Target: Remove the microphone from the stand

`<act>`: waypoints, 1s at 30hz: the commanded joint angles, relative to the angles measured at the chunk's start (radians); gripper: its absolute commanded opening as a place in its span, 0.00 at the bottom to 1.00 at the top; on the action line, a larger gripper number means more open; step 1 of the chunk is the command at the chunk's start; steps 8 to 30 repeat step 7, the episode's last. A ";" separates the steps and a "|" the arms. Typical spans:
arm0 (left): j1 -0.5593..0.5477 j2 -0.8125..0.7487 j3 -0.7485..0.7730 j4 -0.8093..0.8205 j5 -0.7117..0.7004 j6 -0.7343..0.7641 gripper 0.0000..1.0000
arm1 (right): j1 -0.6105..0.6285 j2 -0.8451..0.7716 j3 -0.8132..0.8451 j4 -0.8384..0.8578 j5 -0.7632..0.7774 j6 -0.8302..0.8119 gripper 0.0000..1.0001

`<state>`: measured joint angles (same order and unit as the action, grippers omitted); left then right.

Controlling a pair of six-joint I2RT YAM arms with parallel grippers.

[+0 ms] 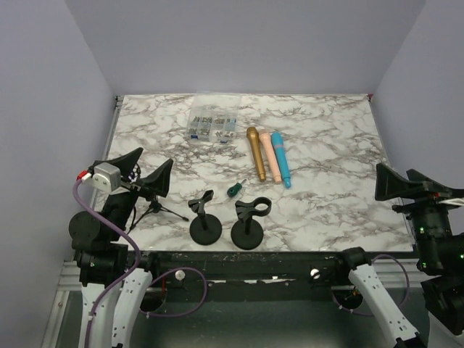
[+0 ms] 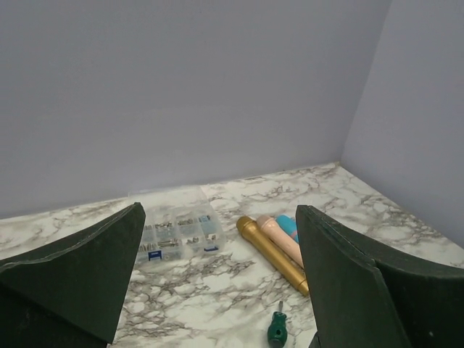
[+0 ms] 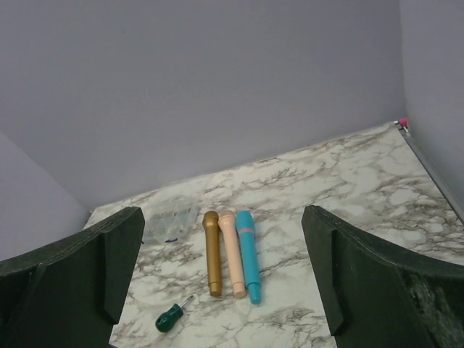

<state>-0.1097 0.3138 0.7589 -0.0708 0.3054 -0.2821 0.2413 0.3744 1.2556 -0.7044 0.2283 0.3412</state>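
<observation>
The left stand (image 1: 205, 222) and right stand (image 1: 249, 223) near the front edge of the table (image 1: 341, 145) both have empty clips. The gold microphone (image 1: 255, 152), pink microphone (image 1: 270, 154) and blue microphone (image 1: 281, 158) lie side by side on the table, well apart from the stands. My left fingers (image 2: 72, 268) and right fingers (image 3: 362, 268) are spread wide and hold nothing. I judge the removal complete.

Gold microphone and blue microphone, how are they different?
The gold microphone is brownish gold; the blue microphone is bright blue. The gold microphone lies left of the pink microphone, the blue microphone right of it. The blue microphone comes closer to the front of the table than the gold microphone. Both lie flat on it, not in any stand.
</observation>
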 commanded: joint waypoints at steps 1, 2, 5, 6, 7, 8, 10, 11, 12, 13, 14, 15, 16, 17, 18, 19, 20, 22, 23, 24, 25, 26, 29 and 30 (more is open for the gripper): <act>-0.011 -0.014 0.020 -0.029 0.000 0.034 0.87 | 0.004 -0.001 -0.020 0.005 0.086 -0.008 1.00; -0.010 -0.015 0.020 -0.029 0.000 0.034 0.87 | 0.005 0.007 -0.022 0.004 0.095 -0.002 1.00; -0.010 -0.020 0.015 -0.028 -0.001 0.034 0.87 | 0.005 0.044 -0.021 -0.029 0.081 0.016 1.00; -0.010 -0.022 0.013 -0.028 -0.001 0.034 0.87 | 0.005 0.067 -0.012 -0.048 0.069 0.019 1.00; -0.011 -0.023 0.011 -0.026 0.000 0.032 0.87 | 0.005 0.079 -0.010 -0.052 0.053 0.016 1.00; -0.011 -0.023 0.011 -0.026 0.000 0.032 0.87 | 0.005 0.079 -0.010 -0.052 0.053 0.016 1.00; -0.011 -0.023 0.011 -0.026 0.000 0.032 0.87 | 0.005 0.079 -0.010 -0.052 0.053 0.016 1.00; -0.011 -0.023 0.011 -0.026 0.000 0.032 0.87 | 0.005 0.079 -0.010 -0.052 0.053 0.016 1.00; -0.011 -0.023 0.011 -0.026 0.000 0.032 0.87 | 0.005 0.079 -0.010 -0.052 0.053 0.016 1.00; -0.011 -0.023 0.011 -0.026 0.000 0.032 0.87 | 0.005 0.079 -0.010 -0.052 0.053 0.016 1.00; -0.011 -0.023 0.011 -0.026 0.000 0.032 0.87 | 0.005 0.079 -0.010 -0.052 0.053 0.016 1.00; -0.011 -0.023 0.011 -0.026 0.000 0.032 0.87 | 0.005 0.079 -0.010 -0.052 0.053 0.016 1.00; -0.011 -0.023 0.011 -0.026 0.000 0.032 0.87 | 0.005 0.079 -0.010 -0.052 0.053 0.016 1.00; -0.011 -0.023 0.011 -0.026 0.000 0.032 0.87 | 0.005 0.079 -0.010 -0.052 0.053 0.016 1.00; -0.011 -0.023 0.011 -0.026 0.000 0.032 0.87 | 0.005 0.079 -0.010 -0.052 0.053 0.016 1.00; -0.011 -0.023 0.011 -0.026 0.000 0.032 0.87 | 0.005 0.079 -0.010 -0.052 0.053 0.016 1.00; -0.011 -0.023 0.011 -0.026 0.000 0.032 0.87 | 0.005 0.079 -0.010 -0.052 0.053 0.016 1.00; -0.011 -0.023 0.011 -0.026 0.000 0.032 0.87 | 0.005 0.079 -0.010 -0.052 0.053 0.016 1.00; -0.011 -0.023 0.011 -0.026 0.000 0.032 0.87 | 0.005 0.079 -0.010 -0.052 0.053 0.016 1.00; -0.011 -0.023 0.011 -0.026 0.000 0.032 0.87 | 0.005 0.079 -0.010 -0.052 0.053 0.016 1.00; -0.011 -0.023 0.011 -0.026 0.000 0.032 0.87 | 0.005 0.079 -0.010 -0.052 0.053 0.016 1.00; -0.011 -0.023 0.011 -0.026 0.000 0.032 0.87 | 0.005 0.079 -0.010 -0.052 0.053 0.016 1.00; -0.011 -0.023 0.011 -0.026 0.000 0.032 0.87 | 0.005 0.079 -0.010 -0.052 0.053 0.016 1.00; -0.011 -0.023 0.011 -0.026 0.000 0.032 0.87 | 0.005 0.079 -0.010 -0.052 0.053 0.016 1.00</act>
